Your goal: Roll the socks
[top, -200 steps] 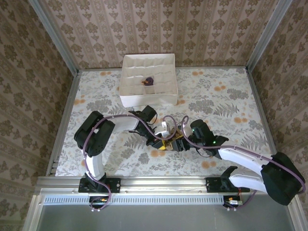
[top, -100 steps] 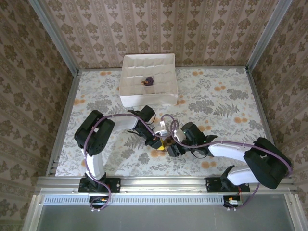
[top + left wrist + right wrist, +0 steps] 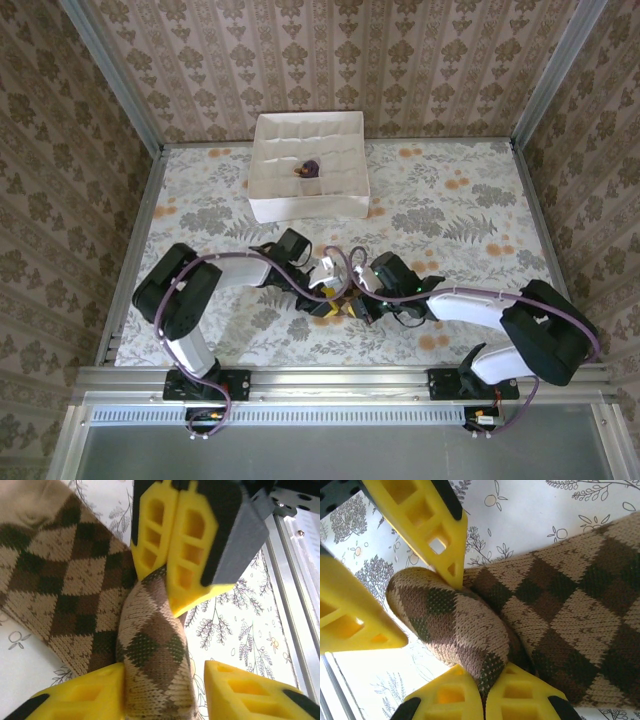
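1. The brown-and-tan checked sock [image 3: 70, 575] lies on the table [image 3: 470, 230] near the front edge, between the two arms. The purple sock [image 3: 308, 167] sits bundled in a compartment of the white box [image 3: 300, 210], well apart at the far side.
2. One end of the checked sock is turned up into a rolled part [image 3: 447, 612]. The flat remainder runs away from it along the table, to the right in the right wrist view.
3. Both grippers meet at the roll from opposite sides, each about equally near.
4. The right gripper [image 3: 482, 677] is clenched, its jaws pressed together and pinching the fabric where roll meets flat part.
5. The left gripper [image 3: 162, 680] is released and straddles the roll. One finger [image 3: 80, 695] touches it; the other stands just clear.
6. Judgement: the coming roll goes along the flat length, away from the pinch.
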Controlling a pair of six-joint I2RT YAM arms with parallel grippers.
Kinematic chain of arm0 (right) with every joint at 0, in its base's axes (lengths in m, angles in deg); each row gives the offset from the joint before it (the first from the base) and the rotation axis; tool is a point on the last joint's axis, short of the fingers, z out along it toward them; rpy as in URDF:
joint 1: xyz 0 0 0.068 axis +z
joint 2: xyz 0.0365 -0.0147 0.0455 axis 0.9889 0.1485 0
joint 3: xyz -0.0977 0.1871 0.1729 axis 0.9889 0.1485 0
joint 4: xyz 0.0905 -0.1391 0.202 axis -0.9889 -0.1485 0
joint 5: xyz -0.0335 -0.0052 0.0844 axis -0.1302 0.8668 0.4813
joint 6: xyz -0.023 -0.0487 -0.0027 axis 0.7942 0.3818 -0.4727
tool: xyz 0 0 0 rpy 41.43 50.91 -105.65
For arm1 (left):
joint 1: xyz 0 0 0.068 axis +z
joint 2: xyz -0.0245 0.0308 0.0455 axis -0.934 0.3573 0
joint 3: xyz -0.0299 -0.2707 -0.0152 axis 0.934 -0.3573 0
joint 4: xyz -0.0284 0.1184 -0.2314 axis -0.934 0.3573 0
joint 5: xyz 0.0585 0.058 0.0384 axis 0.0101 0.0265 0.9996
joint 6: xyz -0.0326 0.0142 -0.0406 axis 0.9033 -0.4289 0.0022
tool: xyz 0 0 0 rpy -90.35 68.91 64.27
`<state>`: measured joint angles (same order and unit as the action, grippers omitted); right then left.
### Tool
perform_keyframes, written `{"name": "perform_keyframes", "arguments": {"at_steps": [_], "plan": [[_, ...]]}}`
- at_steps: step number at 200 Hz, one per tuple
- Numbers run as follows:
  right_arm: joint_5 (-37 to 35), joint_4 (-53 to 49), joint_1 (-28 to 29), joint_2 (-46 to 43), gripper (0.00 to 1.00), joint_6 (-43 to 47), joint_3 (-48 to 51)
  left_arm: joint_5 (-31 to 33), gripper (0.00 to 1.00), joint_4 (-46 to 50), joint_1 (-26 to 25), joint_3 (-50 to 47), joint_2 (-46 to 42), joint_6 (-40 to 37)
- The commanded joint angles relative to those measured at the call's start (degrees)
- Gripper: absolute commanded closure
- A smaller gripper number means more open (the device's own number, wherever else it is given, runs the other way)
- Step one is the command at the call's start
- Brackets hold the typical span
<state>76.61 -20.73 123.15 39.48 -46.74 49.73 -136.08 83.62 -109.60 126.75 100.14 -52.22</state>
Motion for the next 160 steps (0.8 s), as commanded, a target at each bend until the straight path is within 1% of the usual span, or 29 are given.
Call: {"name": "perform_keyframes", "arguments": {"at_steps": [1, 26, 42, 55, 67, 93, 110, 117, 125, 137, 143, 151, 160], "plan": [[-3.7, -6.0, 0.1, 2.8, 1.00, -3.9, 0.2, -2.3, 0.52, -9.9, 0.1, -3.4, -2.8, 1.7], [-3.0, -5.9, 0.0, 2.8, 1.00, -4.6, 0.6, -2.2, 0.49, -15.5, -0.2, -6.0, -2.8, 4.0], [-2.4, -6.2, -0.2, 2.3, 1.00, -4.6, 0.5, -2.6, 0.49, -16.3, -0.5, -6.0, -1.8, 4.5], [-1.7, -6.9, -0.5, 1.8, 1.00, -4.4, 0.2, -2.8, 0.51, -16.5, -0.8, -5.8, -0.9, 4.6], [-1.4, -7.7, -0.7, 1.3, 1.00, -4.2, -0.2, -3.1, 0.59, -16.6, -0.9, -5.5, -0.2, 4.6], [-0.1, -10.0, -1.9, -1.2, 0.99, -4.8, -1.2, -4.3, 0.87, -14.9, -1.0, -4.4, 1.5, 4.2], [0.4, -10.9, -2.9, -4.7, 0.95, -5.3, -1.5, -4.2, 0.99, -12.8, -1.3, -3.9, 2.1, 2.7], [0.6, -11.4, -3.1, -5.6, 0.92, -5.4, -1.7, -4.1, 1.00, -11.8, -1.4, -3.8, 2.2, 2.2], [0.8, -12.5, -3.4, -6.6, 0.86, -5.4, -2.2, -4.0, 1.00, -10.7, -1.6, -3.6, 2.3, 1.5], [0.7, -14.8, -4.1, -7.8, 0.68, -5.5, -3.0, -3.3, 1.00, -9.3, -1.7, -3.5, 2.2, 0.7], [0.2, -16.1, -4.5, -8.6, 0.61, -5.6, -3.4, -3.1, 1.00, -8.6, -1.7, -3.4, 2.1, 0.1], [-0.8, -17.9, -5.3, -9.7, 0.56, -5.9, -3.8, -2.5, 1.00, -7.4, -1.9, -3.3, 2.0, -0.8], [-2.4, -19.6, -6.5, -10.9, 0.53, -6.6, -4.0, -1.7, 1.00, -5.9, -2.1, -3.0, 1.9, -1.5]]}}
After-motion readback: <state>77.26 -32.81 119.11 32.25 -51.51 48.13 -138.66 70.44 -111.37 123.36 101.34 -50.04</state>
